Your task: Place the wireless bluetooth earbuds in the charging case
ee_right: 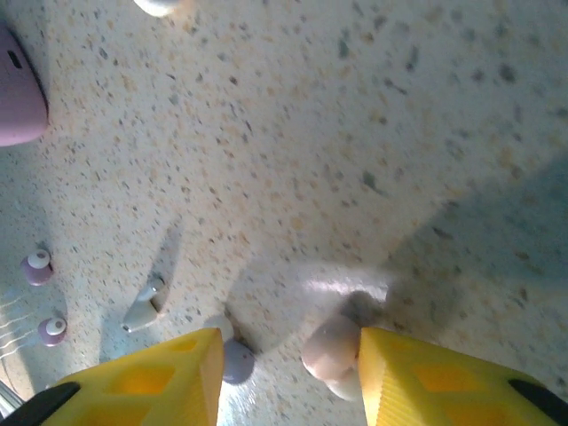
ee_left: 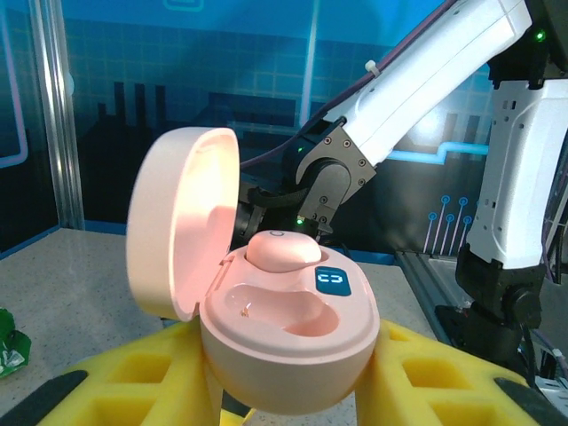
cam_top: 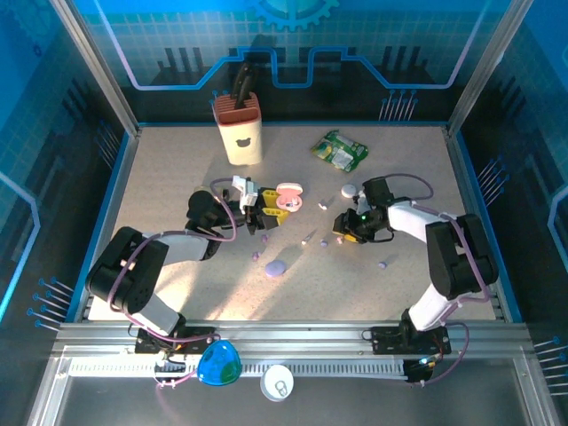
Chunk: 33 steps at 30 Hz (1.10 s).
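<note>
So, left gripper first: it's clamped on the pink charging case, which is pinched low down between the yellow fingers with the lid flipped wide open, and one seated earbud can be seen tucked into a well. The right gripper is held low over the table with its jaws parted; a pale pink earbud can be seen in the gap, touching the inner face of one finger, while a lilac bit is parked just beside the other finger. A few more loose earbuds are scattered on the surface between the two arms, with a purple case near them and a white pebble near the right gripper. Further back a green packet and a cream holder with something dark poking out are set well apart. The tabletop is a speckled beige, stone-look sort of thing, brightly lit in patches. It's all boxed in by blue walls printed with grid and circuit lines, metal posts at the corners, and a slotted rail along the near edge.
</note>
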Available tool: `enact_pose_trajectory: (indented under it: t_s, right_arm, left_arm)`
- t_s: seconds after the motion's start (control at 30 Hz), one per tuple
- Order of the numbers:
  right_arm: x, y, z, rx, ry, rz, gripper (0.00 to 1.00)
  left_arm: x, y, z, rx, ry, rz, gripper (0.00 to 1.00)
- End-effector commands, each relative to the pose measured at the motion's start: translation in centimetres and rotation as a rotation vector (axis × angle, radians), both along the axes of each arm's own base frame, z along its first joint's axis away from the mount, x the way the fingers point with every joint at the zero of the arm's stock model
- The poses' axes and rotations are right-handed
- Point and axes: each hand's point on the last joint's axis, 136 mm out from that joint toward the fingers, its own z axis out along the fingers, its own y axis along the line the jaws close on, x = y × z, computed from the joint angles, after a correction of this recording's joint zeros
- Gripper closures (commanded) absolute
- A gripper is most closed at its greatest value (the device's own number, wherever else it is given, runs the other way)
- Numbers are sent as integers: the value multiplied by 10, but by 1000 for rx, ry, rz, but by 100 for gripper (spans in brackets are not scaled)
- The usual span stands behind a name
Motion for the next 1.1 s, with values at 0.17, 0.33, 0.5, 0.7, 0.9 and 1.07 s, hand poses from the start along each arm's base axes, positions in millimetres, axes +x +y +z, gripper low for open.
enact_pose_trajectory:
  t_s: [0.17,0.33,0.5,0.7,0.9,1.07]
  right_arm:
    - [13,15,12,-13,-40,83,54]
    - [8,1,24,-198,-106,134,52]
    - [-2,-29,29,-633,-121,203,50]
    - [-8,-34,32,-939,-124,233,49]
    - [-10,-22,24,-1064,-105,288,51]
    - [-10,-9,12,-1080,-85,320,55]
  left_arm:
    - [-1,8,12,-19,-78,40,62]
    - [6,16,9,-16,-64,71,62]
    - [20,31,8,-16,-63,130,62]
    - [32,49,12,-16,-81,189,62]
    - [39,68,14,-17,-91,252,62]
    - [43,78,16,-19,-95,287,62]
